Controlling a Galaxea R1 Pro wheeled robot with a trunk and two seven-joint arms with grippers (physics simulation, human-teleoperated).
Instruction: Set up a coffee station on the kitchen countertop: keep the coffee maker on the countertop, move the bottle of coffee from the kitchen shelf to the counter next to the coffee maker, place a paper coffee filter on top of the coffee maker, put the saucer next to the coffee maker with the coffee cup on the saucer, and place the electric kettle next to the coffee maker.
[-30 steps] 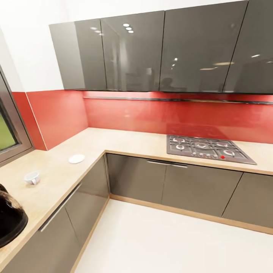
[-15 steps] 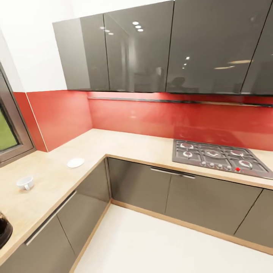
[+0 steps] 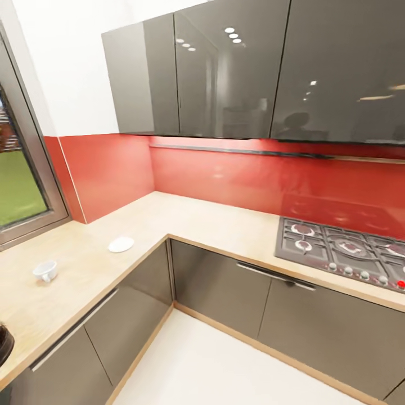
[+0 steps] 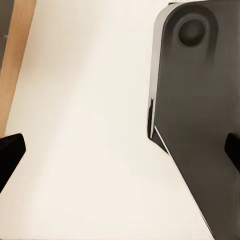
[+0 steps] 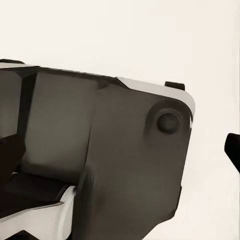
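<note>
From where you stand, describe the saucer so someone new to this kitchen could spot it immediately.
Look at the L-shaped beige countertop and follow its left run, under the window. The saucer lies flat near that run's front edge, close to the inner corner. It is a plain white round dish, unlike the coffee cup standing apart from it, which is taller and has a loop handle.

Dark grey robot base with white trim, over pale floor

Glossy grey wall cabinets hang over a red backsplash — ceiling lights mirrored in their doors. A gas hob sits at the right, a window at the left, pale floor below.
</note>
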